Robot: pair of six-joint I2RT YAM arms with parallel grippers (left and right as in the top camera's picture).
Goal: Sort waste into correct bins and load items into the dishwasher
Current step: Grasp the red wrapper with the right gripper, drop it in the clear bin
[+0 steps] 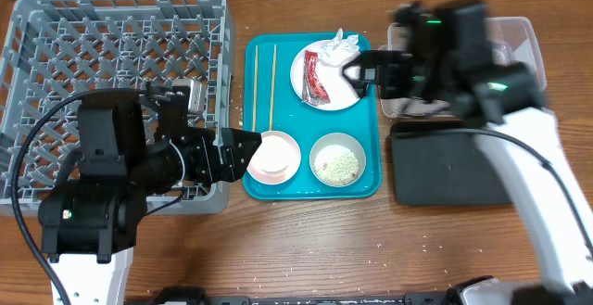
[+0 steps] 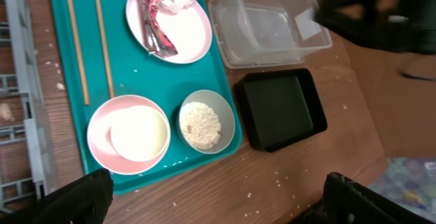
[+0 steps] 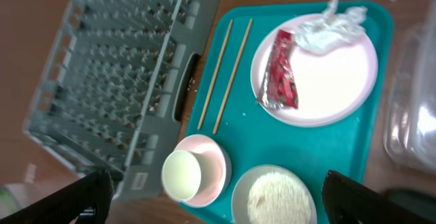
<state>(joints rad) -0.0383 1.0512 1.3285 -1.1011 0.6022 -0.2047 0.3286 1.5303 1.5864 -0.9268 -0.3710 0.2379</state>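
The pale-pink plate [image 1: 334, 81] on the teal tray holds the red wrapper [image 1: 315, 78] and the crumpled napkin [image 1: 341, 43]. Two chopsticks [image 1: 264, 87] lie at the tray's left. The white cup [image 1: 269, 159] stands in the pink bowl [image 1: 289, 146]. The grey-green bowl [image 1: 337, 162] holds rice. The grey dish rack [image 1: 111, 73] is at the left. My left gripper [image 1: 243, 150] is open and empty beside the pink bowl. My right gripper [image 1: 357, 71] is open and empty above the plate's right edge. The clear tub [image 1: 519, 41] and the black tray [image 1: 449, 166] are at the right.
The teal tray [image 1: 310, 189] lies between the rack and the bins. Loose rice grains [image 2: 279, 180] dot the wooden table in front of the tray. My right arm covers part of the clear tub.
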